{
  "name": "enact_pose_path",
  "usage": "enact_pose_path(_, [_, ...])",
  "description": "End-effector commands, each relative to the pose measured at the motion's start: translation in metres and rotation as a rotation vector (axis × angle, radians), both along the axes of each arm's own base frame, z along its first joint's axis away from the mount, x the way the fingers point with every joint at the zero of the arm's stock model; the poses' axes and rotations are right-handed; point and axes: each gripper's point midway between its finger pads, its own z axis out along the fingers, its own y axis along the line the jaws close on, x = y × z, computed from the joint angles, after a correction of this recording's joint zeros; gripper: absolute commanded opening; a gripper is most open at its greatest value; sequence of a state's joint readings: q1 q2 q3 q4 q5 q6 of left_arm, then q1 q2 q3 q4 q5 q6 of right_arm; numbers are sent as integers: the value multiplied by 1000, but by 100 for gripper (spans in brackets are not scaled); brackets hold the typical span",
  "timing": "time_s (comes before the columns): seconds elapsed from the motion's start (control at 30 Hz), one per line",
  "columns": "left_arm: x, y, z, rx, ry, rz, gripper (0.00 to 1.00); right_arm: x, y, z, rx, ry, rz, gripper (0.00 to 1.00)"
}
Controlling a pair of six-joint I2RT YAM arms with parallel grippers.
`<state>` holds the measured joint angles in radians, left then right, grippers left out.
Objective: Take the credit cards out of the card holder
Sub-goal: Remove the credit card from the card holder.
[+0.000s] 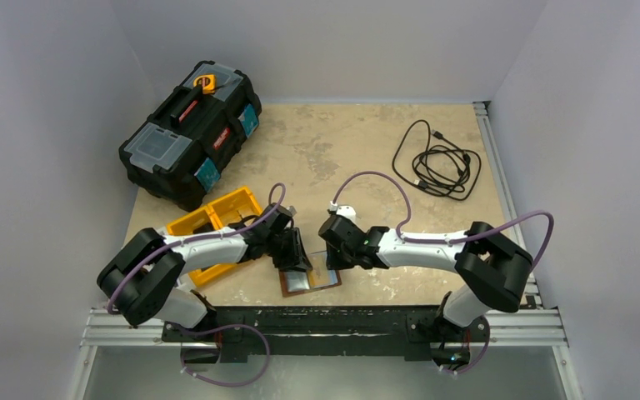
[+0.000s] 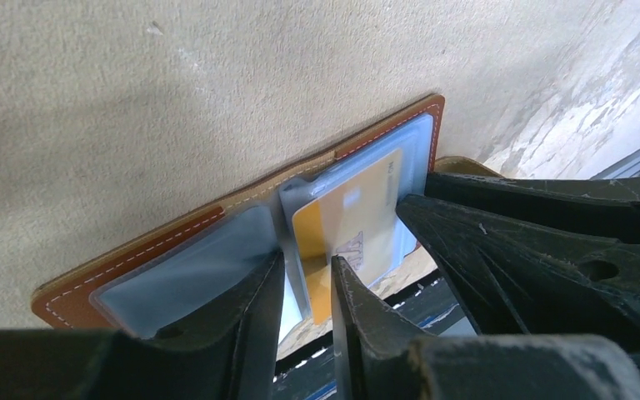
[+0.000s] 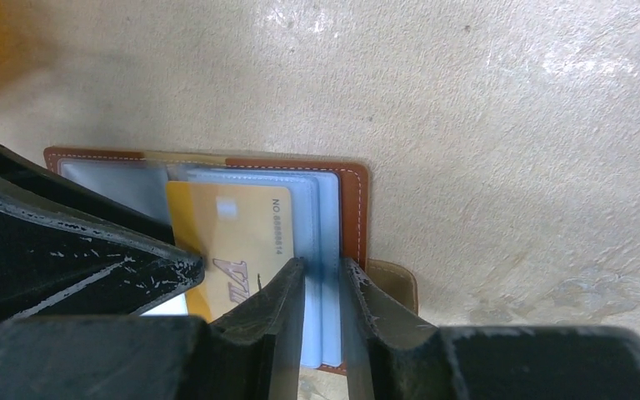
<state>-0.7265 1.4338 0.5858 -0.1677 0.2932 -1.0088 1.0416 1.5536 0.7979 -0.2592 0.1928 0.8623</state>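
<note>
The card holder lies open on the table near the front edge, brown leather with pale grey-blue sleeves. A yellow credit card stands partly out of one lifted sleeve. My left gripper has its jaws close together on the card's end and the sleeve edge beside it. My right gripper is shut on the outer edge of the stacked sleeves, just right of the yellow credit card. In the top view the left gripper and right gripper meet over the holder. The snap tab pokes out at the right.
A yellow tray sits just left of the left arm. A black toolbox stands at the back left. A coiled black cable lies at the back right. The metal rail runs right below the holder.
</note>
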Motion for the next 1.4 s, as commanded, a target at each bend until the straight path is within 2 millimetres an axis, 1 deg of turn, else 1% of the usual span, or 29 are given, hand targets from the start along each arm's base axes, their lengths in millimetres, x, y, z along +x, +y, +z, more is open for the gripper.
enact_pose_path(0.0, [6, -2, -2, -25, -27, 8, 25, 1, 1, -6, -30, -12, 17, 20])
enact_pose_path(0.27, [9, -10, 10, -75, -46, -1, 13, -10, -14, -25, -69, 35, -3, 14])
enact_pose_path(0.43, [11, -10, 15, -89, -56, -5, 0, -15, -14, -30, -68, 64, -4, 13])
enact_pose_path(0.53, [12, -6, 15, -75, -57, -5, 0, -16, -18, -33, -81, 70, -11, 13])
enact_pose_path(0.67, [13, 7, 16, -30, -58, -13, 0, -19, -25, -38, -98, 81, -27, 12])
enact_pose_path(1.0, [11, 24, 27, 8, -64, -46, 0, -22, -32, -44, -104, 96, -48, 10])
enact_pose_path(1.2, [7, 36, 39, 31, -75, -37, 0, -20, -33, -42, -98, 90, -53, 9])
enact_pose_path(1.37, [5, 41, 50, 42, -95, -40, 0, -17, -28, -34, -79, 75, -48, 9])
